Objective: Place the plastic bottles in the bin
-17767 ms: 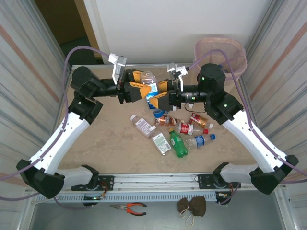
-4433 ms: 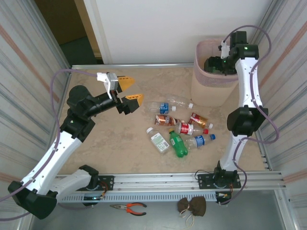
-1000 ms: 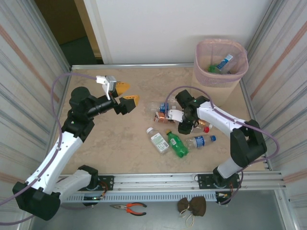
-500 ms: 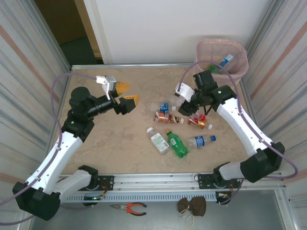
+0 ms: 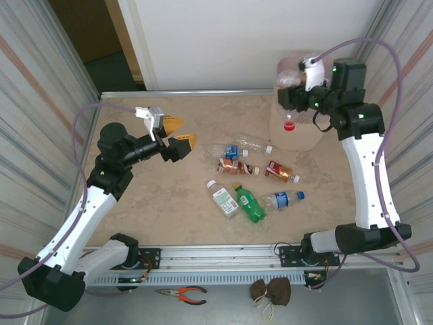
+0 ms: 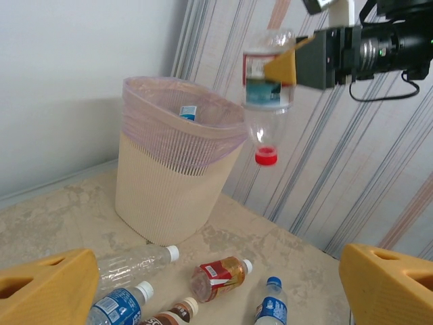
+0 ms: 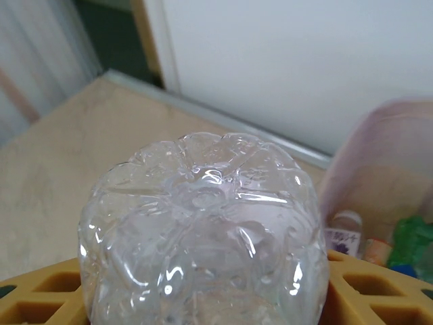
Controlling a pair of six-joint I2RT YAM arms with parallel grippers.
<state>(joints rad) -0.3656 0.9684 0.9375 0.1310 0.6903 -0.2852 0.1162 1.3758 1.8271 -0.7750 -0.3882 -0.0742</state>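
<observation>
My right gripper (image 5: 298, 97) is raised beside the pale pink bin (image 5: 304, 139) and is shut on a clear plastic bottle (image 5: 289, 114) that hangs with its red cap down. In the left wrist view that bottle (image 6: 268, 81) hangs just right of the bin (image 6: 172, 183), level with its rim. The right wrist view looks at the bottle's base (image 7: 203, 230) between the orange fingers (image 7: 375, 291), with the bin (image 7: 385, 156) off to the right. Several bottles (image 5: 250, 203) lie on the table. My left gripper (image 5: 178, 133) hovers open to their left with nothing in it.
Some bottles lie inside the bin (image 7: 413, 244). Corrugated walls (image 5: 399, 101) stand close on both sides of the table, one right behind the bin. The right arm's purple cable (image 5: 389, 61) loops above the bin.
The right arm has lifted the red-capped bottle out of the heap on the table and swung it up to the bin's side. The left arm has moved lower and opened its gripper.
</observation>
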